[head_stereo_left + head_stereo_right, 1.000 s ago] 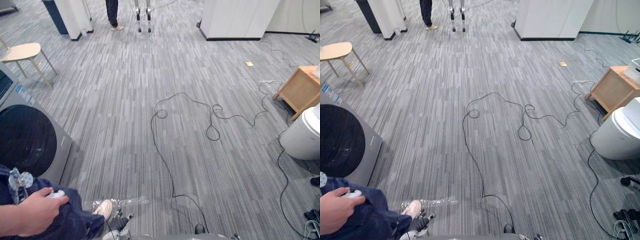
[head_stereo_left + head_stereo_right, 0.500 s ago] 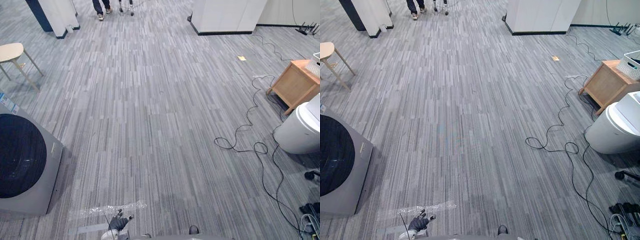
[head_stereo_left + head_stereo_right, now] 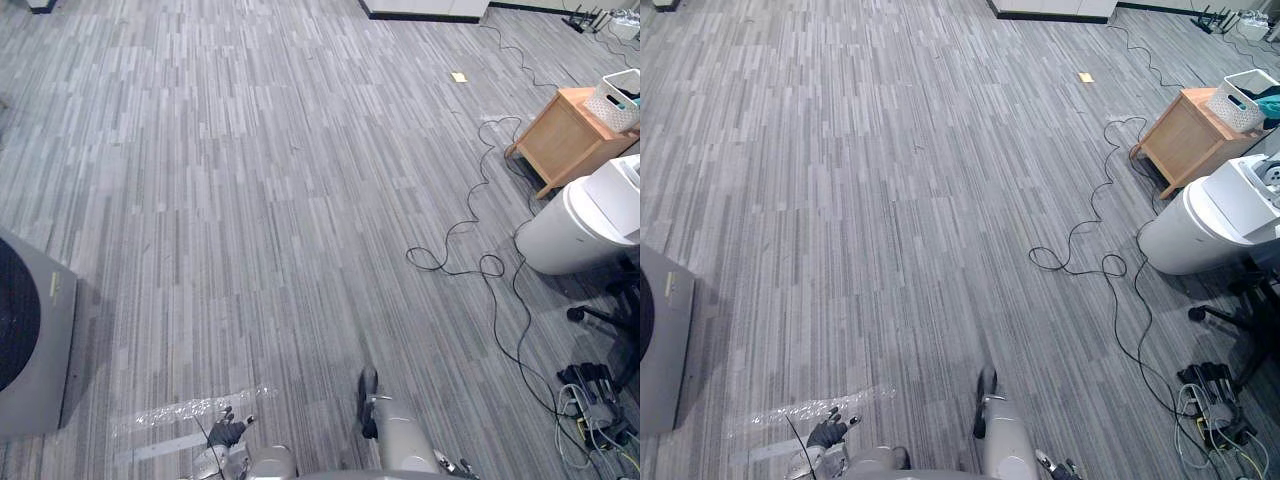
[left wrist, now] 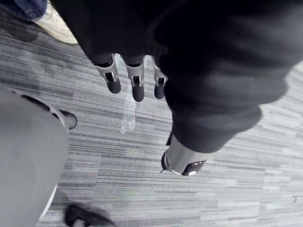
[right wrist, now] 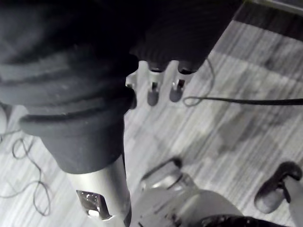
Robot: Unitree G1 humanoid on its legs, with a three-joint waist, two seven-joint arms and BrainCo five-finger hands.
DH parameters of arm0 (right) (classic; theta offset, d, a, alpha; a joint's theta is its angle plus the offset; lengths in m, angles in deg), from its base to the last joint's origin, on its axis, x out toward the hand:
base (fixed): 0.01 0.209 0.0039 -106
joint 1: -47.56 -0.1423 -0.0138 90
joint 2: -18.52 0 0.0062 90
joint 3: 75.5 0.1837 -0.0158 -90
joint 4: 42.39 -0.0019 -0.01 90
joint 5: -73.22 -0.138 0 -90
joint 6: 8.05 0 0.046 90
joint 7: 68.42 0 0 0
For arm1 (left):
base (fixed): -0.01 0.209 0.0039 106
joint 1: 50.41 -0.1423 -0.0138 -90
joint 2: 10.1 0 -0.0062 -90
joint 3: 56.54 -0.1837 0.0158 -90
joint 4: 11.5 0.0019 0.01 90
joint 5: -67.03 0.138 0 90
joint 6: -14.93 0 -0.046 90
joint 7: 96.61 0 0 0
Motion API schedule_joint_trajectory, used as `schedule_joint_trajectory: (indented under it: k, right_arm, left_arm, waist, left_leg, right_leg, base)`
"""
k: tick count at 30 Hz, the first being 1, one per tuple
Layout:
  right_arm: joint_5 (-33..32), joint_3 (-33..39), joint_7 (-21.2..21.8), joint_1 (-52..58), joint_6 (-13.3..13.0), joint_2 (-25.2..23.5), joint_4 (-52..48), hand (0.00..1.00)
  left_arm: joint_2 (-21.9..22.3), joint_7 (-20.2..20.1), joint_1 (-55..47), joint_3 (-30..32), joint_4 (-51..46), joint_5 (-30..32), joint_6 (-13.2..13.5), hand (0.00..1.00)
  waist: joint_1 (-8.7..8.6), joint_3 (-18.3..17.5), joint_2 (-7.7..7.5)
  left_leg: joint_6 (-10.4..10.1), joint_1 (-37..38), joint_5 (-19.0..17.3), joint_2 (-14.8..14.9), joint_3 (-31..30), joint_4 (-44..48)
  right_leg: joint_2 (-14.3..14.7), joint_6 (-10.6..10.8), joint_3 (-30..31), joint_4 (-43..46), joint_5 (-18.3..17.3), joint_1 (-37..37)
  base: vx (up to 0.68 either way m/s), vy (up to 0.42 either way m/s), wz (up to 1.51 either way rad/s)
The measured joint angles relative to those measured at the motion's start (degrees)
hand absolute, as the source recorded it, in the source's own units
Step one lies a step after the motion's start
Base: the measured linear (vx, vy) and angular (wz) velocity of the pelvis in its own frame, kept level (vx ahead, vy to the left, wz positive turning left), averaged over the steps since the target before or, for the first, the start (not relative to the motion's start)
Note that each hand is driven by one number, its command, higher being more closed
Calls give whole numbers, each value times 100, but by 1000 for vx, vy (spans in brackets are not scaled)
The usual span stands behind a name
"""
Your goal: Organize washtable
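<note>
No washtable items lie within reach; grey striped carpet (image 3: 250, 200) spreads out ahead. My left hand (image 3: 226, 433) hangs low over the floor with relaxed fingers (image 4: 138, 84) and the thumb (image 4: 182, 161) apart, holding nothing. My right hand (image 5: 152, 89) also hangs over the carpet, its fingers straight and its thumb (image 5: 101, 201) apart, with nothing in it.
A grey washing machine (image 3: 32, 340) stands at the left edge. At the right are a wooden cabinet (image 3: 562, 138) with a white basket (image 3: 616, 98), a white round bin (image 3: 572, 226) and a tangle of plugs (image 3: 592, 402). A clear plastic strip (image 3: 190, 410) lies near my left hand. A person's shoe (image 4: 57, 26) is close by.
The camera has swung right and tilted down, so the washing machine sits at the left edge. The person's hand and leg seen at lower left a second ago are out of the eye views.
</note>
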Motion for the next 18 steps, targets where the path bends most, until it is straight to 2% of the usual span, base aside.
schedule_joint_trajectory:
  k: [1, 2, 4, 5, 6, 7, 8, 9, 10, 11, 12, 13, 14, 15, 16, 17, 18]
  right_arm:
    - [-5, 17, -3, 57, 13, -9, 8, 0]
    - [-22, 39, -4, 91, 14, -13, 1, 0]
    - [-95, 150, 13, 191, 20, 101, -38, 0]
    - [-92, 220, -5, 95, 16, 101, -4, 0]
    - [-69, 240, 6, -22, -26, 185, -27, 0]
    - [-49, 235, 16, -26, -33, 192, -33, 0]
    - [92, 220, 8, 26, -44, 200, -62, 0]
    - [175, 218, -3, 52, -39, 315, -37, 0]
    - [236, 252, -7, 30, -24, 419, 6, 0]
    - [311, 282, -9, -21, -21, 425, 5, 0]
    - [319, 286, -17, -30, -9, 380, 7, 0]
    - [347, 281, -7, -41, 21, 337, 15, 0]
    - [415, 280, -6, -55, 46, 297, 42, 0]
    - [498, 280, -2, -93, 53, 270, 48, 0]
    - [595, 285, -1, -156, 63, 270, 51, 0]
    - [660, 280, 0, -170, 59, 286, 44, 0]
    - [719, 282, 1, -171, 51, 338, 44, 0]
  left_arm:
    - [8, 1, -24, 5, 15, 4, -23, 0]
    - [21, -1, -47, 12, 12, 6, -26, 0]
    - [181, 0, -241, 90, 12, 2, -37, 0]
    - [222, -1, -274, 188, 3, -19, -53, 0]
    - [339, 11, -126, 198, -47, -58, -45, 0]
    - [343, 15, -99, 192, -40, -66, -44, 0]
    - [371, 120, -228, 177, -2, -107, -38, 0]
    - [447, 179, -225, 144, -37, -124, -29, 0]
    - [514, 194, -223, 42, -47, -124, -19, 0]
    - [480, 147, -167, -103, -103, -116, 1, 0]
    - [444, 141, -120, -210, -164, -124, 3, 0]
    - [391, 132, -75, -255, -202, -131, 15, 0]
    - [331, 127, -73, -312, -251, -136, 55, 0]
    - [261, 125, -72, -482, -274, -185, 121, 0]
    - [238, 123, -76, -568, -281, -266, 141, 0]
    - [234, 127, -81, -620, -279, -314, 159, 0]
    - [243, 124, -96, -708, -280, -360, 176, 0]
  waist:
    - [-9, -12, 8]
    - [-47, -35, 36]
    - [-251, -349, 363]
    - [-192, -419, 415]
    - [-116, -387, 423]
    - [-133, -363, 379]
    - [-27, -510, 475]
    - [79, -539, 680]
    - [45, -561, 782]
    - [8, -534, 756]
    - [2, -488, 679]
    - [17, -440, 567]
    - [37, -435, 464]
    - [33, -420, 426]
    - [53, -411, 452]
    - [58, -403, 489]
    - [84, -401, 602]
  left_leg:
    - [-164, 268, -103, -28, -68, -142]
    - [-210, 344, -173, 5, -126, -140]
    - [-469, 388, -367, 404, -340, 42]
    - [-765, 111, -194, 544, -398, 649]
    - [-714, -112, 636, 461, -585, 1438]
    - [-681, -119, 807, 394, -600, 1586]
    - [-651, -262, 1325, 446, -629, 2375]
    - [-589, -390, 996, 627, -388, 3266]
    - [-529, -577, 855, 701, -443, 3552]
    - [-285, -927, 546, 738, -243, 3808]
    - [-240, -1150, 338, 711, -101, 3806]
    - [-331, -1353, 209, 615, -13, 3633]
    - [-369, -1593, 184, 475, 67, 3327]
    - [-387, -1942, 195, 287, 63, 2779]
    - [-534, -2268, 304, 99, -1, 1973]
    - [-685, -2406, 421, 31, -40, 1527]
    - [-918, -2697, 608, 18, -87, 1048]
  right_leg:
    - [-1, -21, 20, -28, 17, -63]
    - [1, -35, 25, 96, 19, -120]
    - [236, -357, -25, 668, 337, -272]
    - [271, -506, -33, 1199, 585, -424]
    - [73, -802, -31, 2460, 313, -795]
    - [85, -812, -114, 2749, 203, -921]
    - [170, -845, -149, 2012, 132, -580]
    - [328, -938, -188, 1607, 5, -120]
    - [379, -985, -174, 1546, -119, 40]
    - [363, -987, -143, 1412, -373, 374]
    - [305, -971, -149, 1236, -451, 709]
    - [215, -941, -153, 1099, -537, 1007]
    - [125, -910, -157, 995, -649, 1256]
    - [56, -857, -160, 882, -790, 1551]
    - [23, -791, -159, 770, -932, 1793]
    - [30, -754, -159, 687, -979, 1929]
    - [118, -703, -147, 519, -1045, 2151]
  base:
    - [576, -113, 44]
    - [535, -132, 63]
    - [662, -174, 76]
    - [919, -268, 57]
    - [756, -244, 30]
    - [665, -346, 10]
    - [539, -357, -20]
    - [487, -333, -28]
    - [619, -220, -12]
    - [563, -107, 12]
    - [565, -89, 23]
    - [378, -62, 19]
    - [462, -39, 20]
    - [535, 8, 11]
    - [536, 68, 5]
    - [443, 90, -8]
    - [462, 141, -33]
